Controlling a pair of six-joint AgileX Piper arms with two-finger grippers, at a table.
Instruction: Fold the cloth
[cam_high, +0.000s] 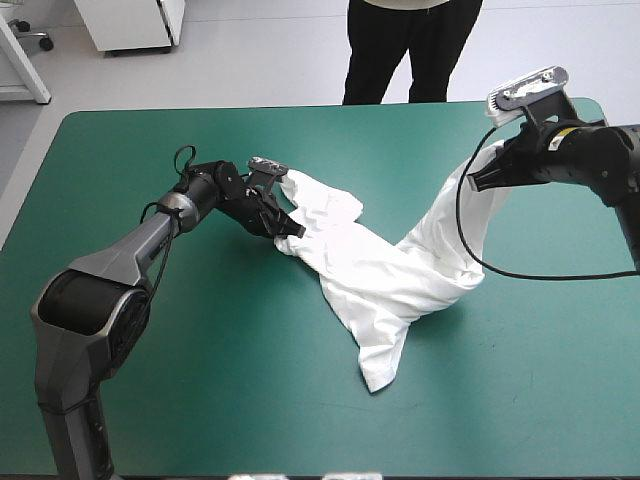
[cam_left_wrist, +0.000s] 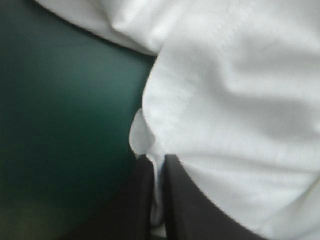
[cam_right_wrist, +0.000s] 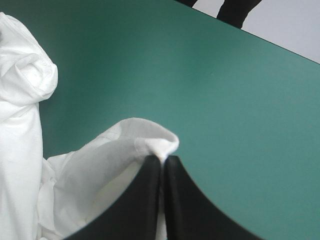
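Note:
The white T-shirt (cam_high: 375, 270) lies crumpled across the middle of the teal-green table, stretched between my two grippers. My left gripper (cam_high: 288, 222) sits low at the shirt's left end, shut on a hemmed edge of the T-shirt (cam_left_wrist: 225, 100), with cloth pinched between the black fingers (cam_left_wrist: 177, 200). My right gripper (cam_high: 478, 180) is raised at the right and shut on another edge, so a band of T-shirt (cam_right_wrist: 90, 170) hangs from it down to the table. A thin fold shows between its fingers (cam_right_wrist: 147, 200).
Bare teal-green cover (cam_high: 200, 400) spreads in front of the shirt and to its left. The table's far edge (cam_high: 300, 106) runs behind both grippers. A sleeve end (cam_high: 378, 372) points toward the near edge.

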